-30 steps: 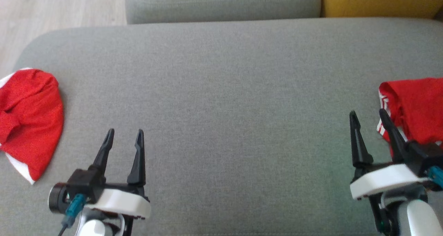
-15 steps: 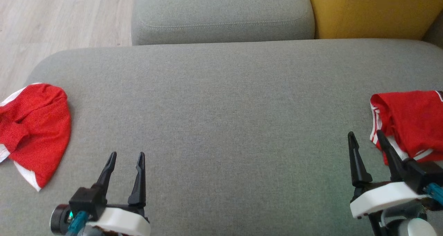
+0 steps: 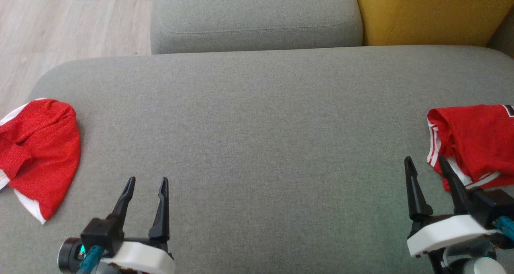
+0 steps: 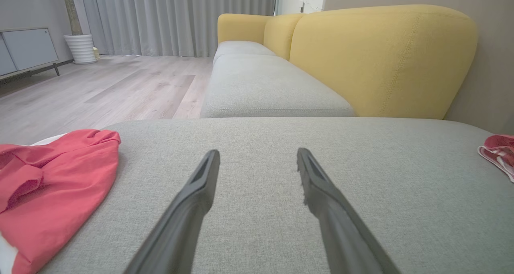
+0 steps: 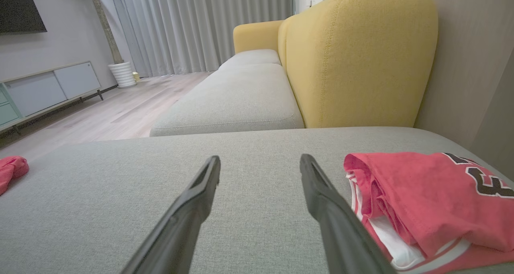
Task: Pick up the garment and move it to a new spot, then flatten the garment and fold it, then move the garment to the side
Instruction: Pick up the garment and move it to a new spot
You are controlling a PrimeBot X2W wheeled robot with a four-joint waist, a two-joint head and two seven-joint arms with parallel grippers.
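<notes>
View shift; garment [image 3: 476, 145] beside right pincer [image 3: 425, 159]

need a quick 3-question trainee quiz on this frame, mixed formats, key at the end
1. True or false: the left gripper is shut on cloth.
2. The lettered garment lies beside which? A) left gripper B) right gripper
3. Fill in: the backrest is ___ in colour.
Key: 1 false; 2 B; 3 yellow.
</notes>
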